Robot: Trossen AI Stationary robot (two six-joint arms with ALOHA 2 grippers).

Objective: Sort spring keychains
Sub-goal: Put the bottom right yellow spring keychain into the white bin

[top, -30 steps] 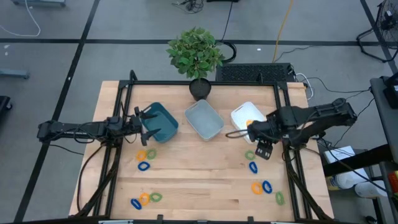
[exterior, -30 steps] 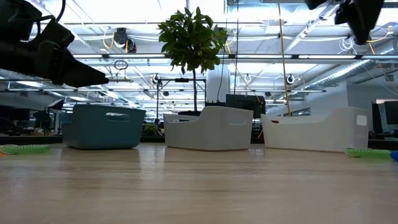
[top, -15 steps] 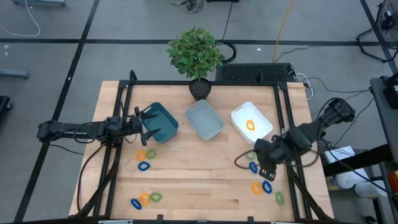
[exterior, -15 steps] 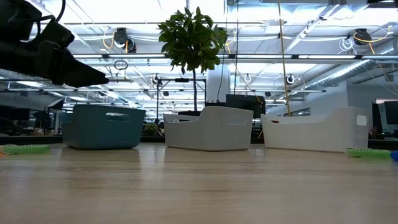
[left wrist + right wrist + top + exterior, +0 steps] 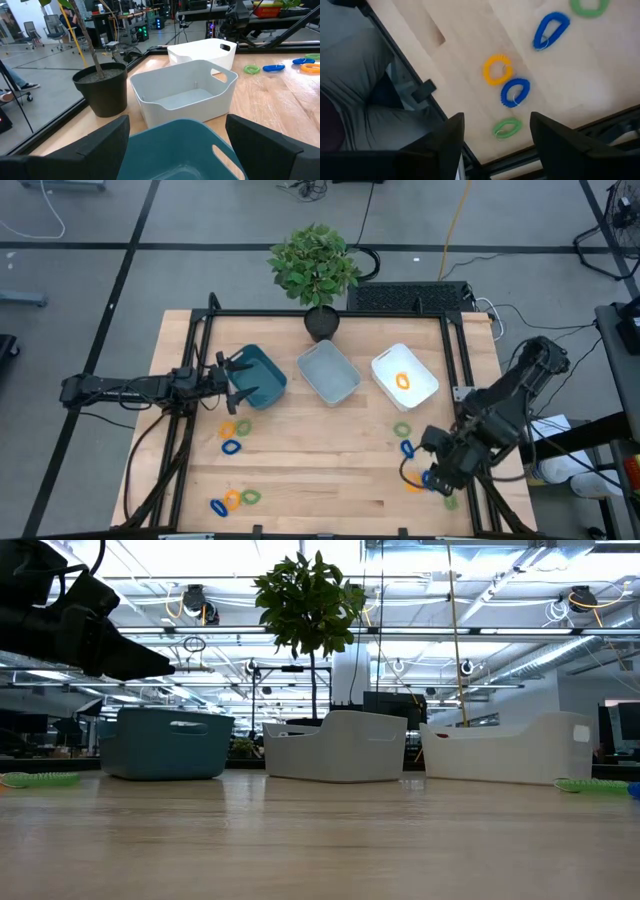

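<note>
Right gripper (image 5: 443,472) has swung from the white bin (image 5: 425,392) to the table's near right corner, fingers wide, empty, above orange (image 5: 497,70), blue (image 5: 515,92) and green (image 5: 508,128) keychains. One orange keychain (image 5: 401,381) lies binned; next pick likely here. Left gripper (image 5: 236,380) waits spread over the teal bin (image 5: 268,370).

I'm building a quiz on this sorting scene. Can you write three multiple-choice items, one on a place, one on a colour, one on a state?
1. Where is the right end effector?
A. Over the teal bin
B. Above the keychains near the table's right front corner
C. Beside the plant

2. What colour is the keychain in the white bin?
A. Orange
B. Blue
C. Green

3. The left end effector is:
A. Gripping a keychain
B. Open at the teal bin
C. Out of sight

Answers: B, the high view places it there; A, an orange keychain lies inside; B, its fingers spread apart, empty.
</note>
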